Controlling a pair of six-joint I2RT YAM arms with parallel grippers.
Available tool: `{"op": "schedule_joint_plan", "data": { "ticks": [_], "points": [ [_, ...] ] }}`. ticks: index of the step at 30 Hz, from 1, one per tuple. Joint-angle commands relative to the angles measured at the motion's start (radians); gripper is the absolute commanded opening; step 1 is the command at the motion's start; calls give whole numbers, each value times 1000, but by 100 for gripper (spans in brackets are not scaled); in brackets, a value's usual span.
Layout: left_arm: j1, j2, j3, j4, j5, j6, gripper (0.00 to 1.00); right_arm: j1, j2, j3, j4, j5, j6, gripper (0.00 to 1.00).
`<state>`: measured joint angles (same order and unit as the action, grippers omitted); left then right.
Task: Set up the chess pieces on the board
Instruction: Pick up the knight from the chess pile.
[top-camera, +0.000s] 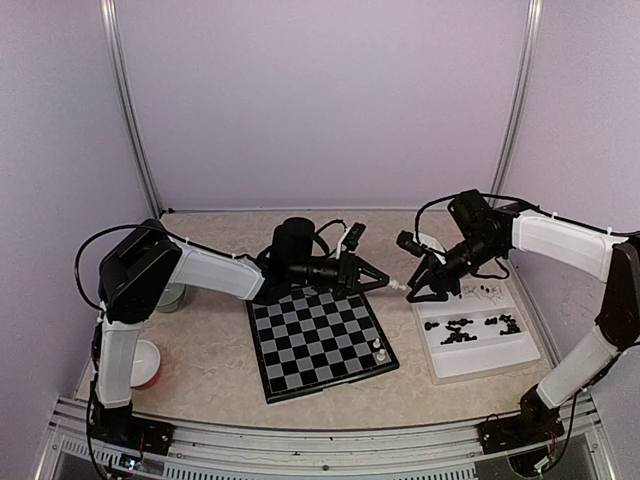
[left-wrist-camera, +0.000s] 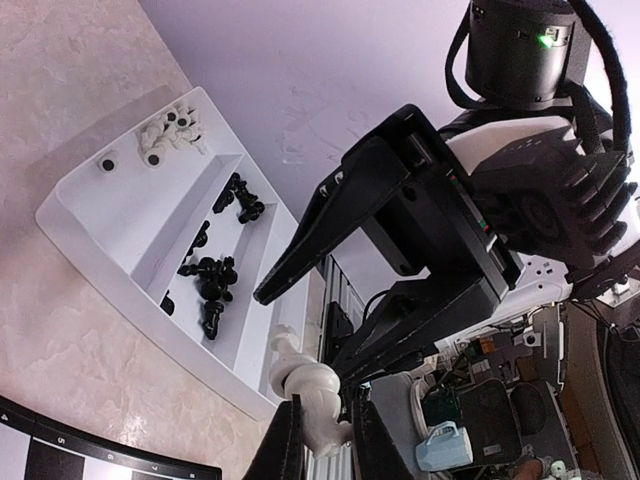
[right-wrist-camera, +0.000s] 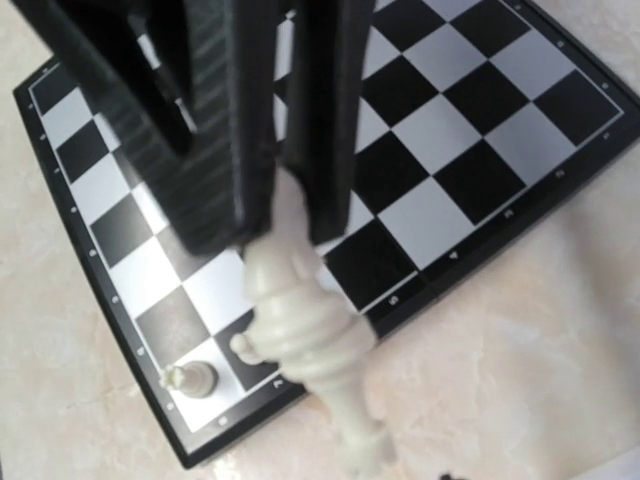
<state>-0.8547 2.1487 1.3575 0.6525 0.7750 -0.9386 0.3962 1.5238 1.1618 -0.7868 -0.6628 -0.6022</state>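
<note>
— What do you have on the right?
— I see a white rectangular plastic tray (top-camera: 482, 360), split into compartments, flat on the beige marbled tabletop (top-camera: 210, 365).
— And on the left?
— A pale green cup (top-camera: 172, 297) sits at the left edge. Nearer me is a white bowl, orange-red underneath (top-camera: 148, 366). Lilac walls (top-camera: 320, 100) and a metal post (top-camera: 125, 100) stand at the far side.
</note>
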Motion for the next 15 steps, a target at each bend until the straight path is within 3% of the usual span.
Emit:
{"op": "schedule_joint_plan", "data": {
  "ticks": [1,4,9,15],
  "points": [
    [0,-35,2,29,25,9,0,0,24,19,5,-40,-16,50],
    [-4,-35,4,30,35,9,0,8,41,38,-2,-56,-17,49],
    [-9,-38,4,31,36,9,0,24,58,45,-15,-67,-31,38],
    [-12,-28,21,32,59,-1,0,26,55,47,-9,-75,-27,36]
  ]
}}
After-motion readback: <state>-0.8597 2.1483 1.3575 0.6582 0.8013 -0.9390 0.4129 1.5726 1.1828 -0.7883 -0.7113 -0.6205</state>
